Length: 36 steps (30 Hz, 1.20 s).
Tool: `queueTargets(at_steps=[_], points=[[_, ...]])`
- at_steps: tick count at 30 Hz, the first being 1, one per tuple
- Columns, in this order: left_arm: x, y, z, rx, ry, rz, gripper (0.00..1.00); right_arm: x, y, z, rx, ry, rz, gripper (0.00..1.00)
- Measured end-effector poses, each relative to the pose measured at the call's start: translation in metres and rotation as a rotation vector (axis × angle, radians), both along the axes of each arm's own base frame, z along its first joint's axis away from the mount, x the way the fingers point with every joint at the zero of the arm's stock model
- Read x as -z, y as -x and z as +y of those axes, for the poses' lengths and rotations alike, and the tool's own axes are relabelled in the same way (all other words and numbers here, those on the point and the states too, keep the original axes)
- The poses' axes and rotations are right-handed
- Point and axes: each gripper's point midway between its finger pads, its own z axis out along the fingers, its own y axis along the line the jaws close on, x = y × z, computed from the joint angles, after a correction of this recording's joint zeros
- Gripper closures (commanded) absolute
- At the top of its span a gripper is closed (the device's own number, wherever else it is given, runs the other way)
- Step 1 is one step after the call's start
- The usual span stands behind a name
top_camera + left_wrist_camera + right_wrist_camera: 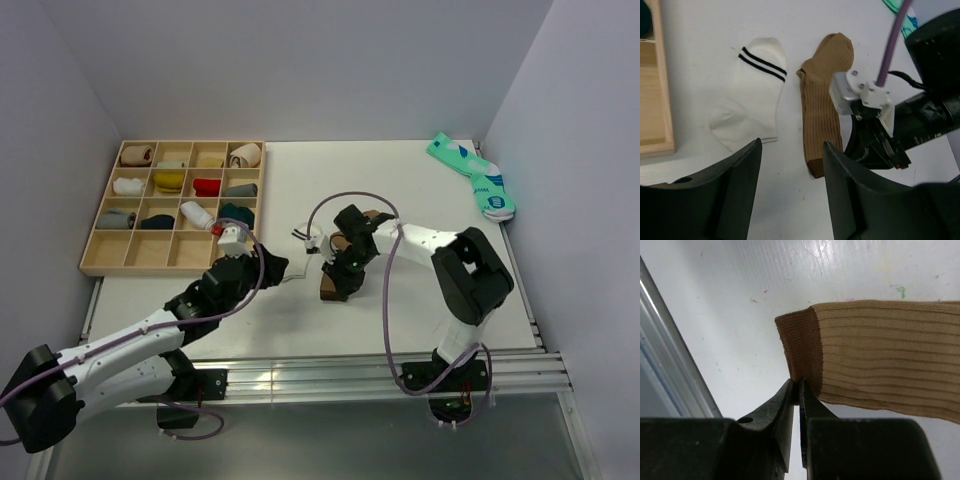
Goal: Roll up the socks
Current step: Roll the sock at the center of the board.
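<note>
The right gripper (pixel 799 390) is clamped on the cuff corner of the long ribbed tan-brown fabric sock (pixel 880 355), lying flat on the white table (pixel 740 300); the left gripper (pixel 792 165) hovers nearby, jaws apart, empty. So thin a bite could let the cuff slip once rolling starts.

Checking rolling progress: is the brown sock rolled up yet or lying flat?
Flat. The brown sock lies stretched full length on the table, no roll started; the right pincer is shut on its cuff edge.
</note>
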Motion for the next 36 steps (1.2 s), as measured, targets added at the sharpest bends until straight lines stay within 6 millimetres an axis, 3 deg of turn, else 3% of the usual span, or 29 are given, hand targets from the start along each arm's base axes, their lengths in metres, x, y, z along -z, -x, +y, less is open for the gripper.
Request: queueTargets(at_steps=[6, 10, 18, 24, 36], points=[[0.015, 0.000, -0.035, 0.167, -0.004, -0.040, 0.47, 0.007, 0.009, -0.007, 0.028, -0.012, 0.176, 0.88], [0.029, 0.001, -0.058, 0.277, -0.009, -0.060, 0.42, 0.006, 0.008, -0.011, 0.061, -0.027, 0.254, 0.88], [0.043, 0.005, -0.092, 0.441, 0.013, -0.115, 0.40, 0.003, 0.007, -0.014, 0.109, -0.058, 0.370, 0.89], [0.068, 0.012, -0.116, 0.570, 0.023, -0.095, 0.40, 0.009, 0.009, -0.023, 0.157, -0.049, 0.451, 0.89], [0.080, 0.021, -0.141, 0.703, 0.082, -0.106, 0.42, 0.004, 0.000, -0.028, 0.206, -0.080, 0.475, 0.89]])
